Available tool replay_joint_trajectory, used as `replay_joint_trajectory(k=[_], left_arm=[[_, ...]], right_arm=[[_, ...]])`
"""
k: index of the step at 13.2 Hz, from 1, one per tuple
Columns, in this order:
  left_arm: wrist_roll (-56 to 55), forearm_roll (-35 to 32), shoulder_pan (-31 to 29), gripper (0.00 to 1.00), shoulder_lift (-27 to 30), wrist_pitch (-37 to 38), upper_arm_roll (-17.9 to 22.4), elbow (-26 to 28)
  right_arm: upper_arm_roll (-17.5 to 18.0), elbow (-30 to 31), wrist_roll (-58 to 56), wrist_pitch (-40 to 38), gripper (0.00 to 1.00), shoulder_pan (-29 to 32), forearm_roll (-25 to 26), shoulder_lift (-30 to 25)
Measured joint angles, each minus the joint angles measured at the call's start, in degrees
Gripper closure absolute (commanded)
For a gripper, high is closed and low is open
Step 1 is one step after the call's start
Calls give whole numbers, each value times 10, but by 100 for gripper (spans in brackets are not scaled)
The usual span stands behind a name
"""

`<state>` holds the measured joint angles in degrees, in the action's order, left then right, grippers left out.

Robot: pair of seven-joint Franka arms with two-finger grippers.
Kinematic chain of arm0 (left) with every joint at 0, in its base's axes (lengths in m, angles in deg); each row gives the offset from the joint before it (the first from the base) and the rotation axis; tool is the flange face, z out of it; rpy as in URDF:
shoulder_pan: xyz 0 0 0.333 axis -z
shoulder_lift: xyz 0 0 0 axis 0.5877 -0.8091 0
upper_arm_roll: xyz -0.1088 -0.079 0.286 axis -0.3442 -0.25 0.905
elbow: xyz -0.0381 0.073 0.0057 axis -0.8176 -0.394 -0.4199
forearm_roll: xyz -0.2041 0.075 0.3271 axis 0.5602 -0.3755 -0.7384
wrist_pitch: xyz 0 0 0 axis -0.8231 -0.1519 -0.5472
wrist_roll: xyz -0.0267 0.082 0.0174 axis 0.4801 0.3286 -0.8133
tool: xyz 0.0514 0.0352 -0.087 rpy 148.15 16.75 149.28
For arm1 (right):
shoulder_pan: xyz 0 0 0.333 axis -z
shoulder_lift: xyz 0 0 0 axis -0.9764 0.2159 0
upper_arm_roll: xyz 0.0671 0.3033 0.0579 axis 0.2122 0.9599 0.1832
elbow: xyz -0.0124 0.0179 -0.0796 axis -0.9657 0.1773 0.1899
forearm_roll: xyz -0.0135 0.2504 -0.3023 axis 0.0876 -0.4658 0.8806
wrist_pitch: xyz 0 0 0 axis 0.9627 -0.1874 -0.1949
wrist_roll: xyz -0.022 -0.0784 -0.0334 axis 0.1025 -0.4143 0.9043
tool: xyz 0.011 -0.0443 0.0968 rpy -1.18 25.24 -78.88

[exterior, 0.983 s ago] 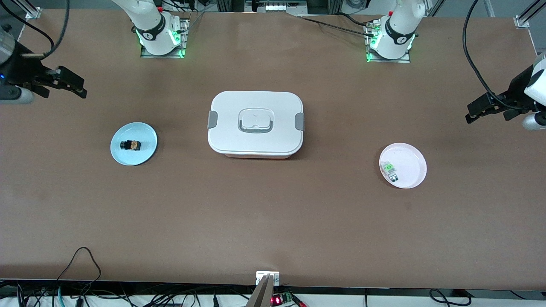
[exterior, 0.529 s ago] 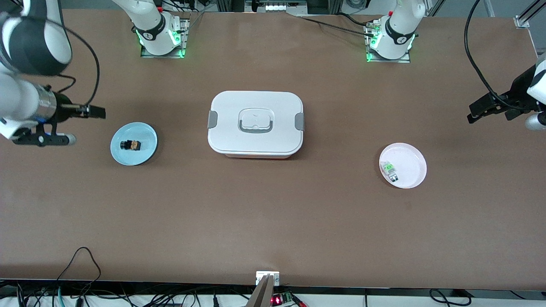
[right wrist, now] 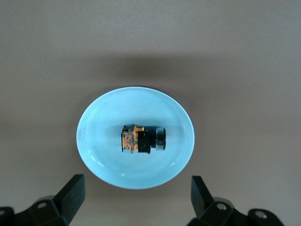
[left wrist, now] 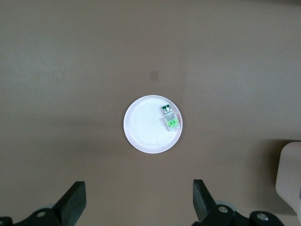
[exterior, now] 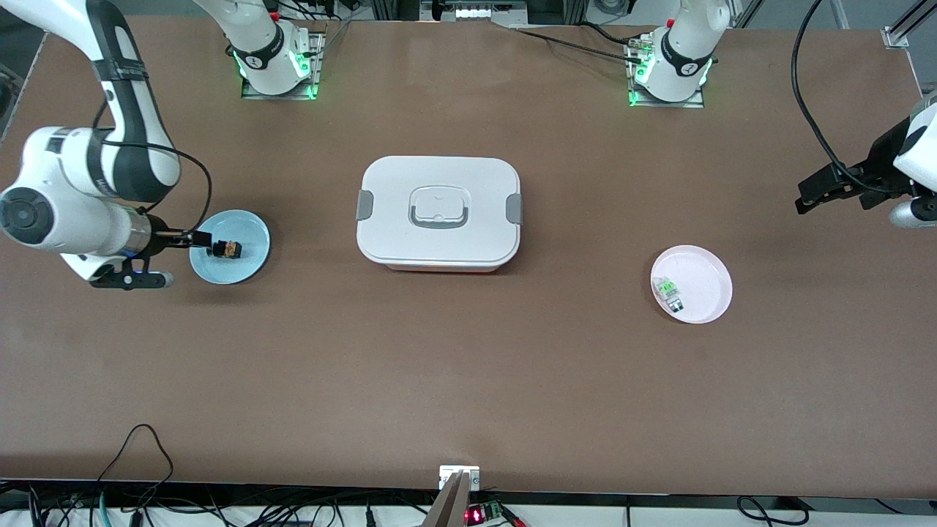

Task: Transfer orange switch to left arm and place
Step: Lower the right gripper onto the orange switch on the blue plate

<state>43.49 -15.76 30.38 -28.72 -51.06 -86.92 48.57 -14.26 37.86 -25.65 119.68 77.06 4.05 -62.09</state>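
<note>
Plate (exterior: pixel 249 263), pale blue, round and glossy with a shallow dished middle, lies on the matte brown surface (exterior: pixel 454 366) toward the right arm's end, directly under the right end effector (exterior: pixel 192 238). That end effector hangs low over the plate's rim with its two black fingers (right wrist: pixel 70 194) spread wide and nothing between them. The orange switch (exterior: pixel 228 249) lies on its side in the middle of the blue plate, above the tips of the open fingers in the right wrist view: a stubby part with a black, ringed cylindrical end (right wrist: pixel 159 139) and a blocky orange end with dark markings, tiny against the plate.

The box (exterior: pixel 438 212) sits at the middle of the surface, well apart from both end effectors. It is white, smooth plastic, a rounded rectangle with a grey clip on each short side and a recessed, grey-outlined handle in its lid.

A second plate (exterior: pixel 703 282), white with a faint pink tint, round and smooth, lies toward the left arm's end. On it, near its rim, rests a small green-and-clear part (exterior: pixel 668 290).

The left end effector (exterior: pixel 823 190) waits in the air over bare surface near the table's end, well apart from the white plate. Its black fingers (left wrist: pixel 73 203) stand wide apart and hold nothing.
</note>
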Motion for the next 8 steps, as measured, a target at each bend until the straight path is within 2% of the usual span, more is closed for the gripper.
replay_joint_trajectory(k=[4,8], left_arm=[[0,0,0,0,0,0,0,0],[0,0,0,0,0,0,0,0]], right_arm=[[0,110,-1,131,0,0,0,2],[0,132,-18,177,0,2,0,25]])
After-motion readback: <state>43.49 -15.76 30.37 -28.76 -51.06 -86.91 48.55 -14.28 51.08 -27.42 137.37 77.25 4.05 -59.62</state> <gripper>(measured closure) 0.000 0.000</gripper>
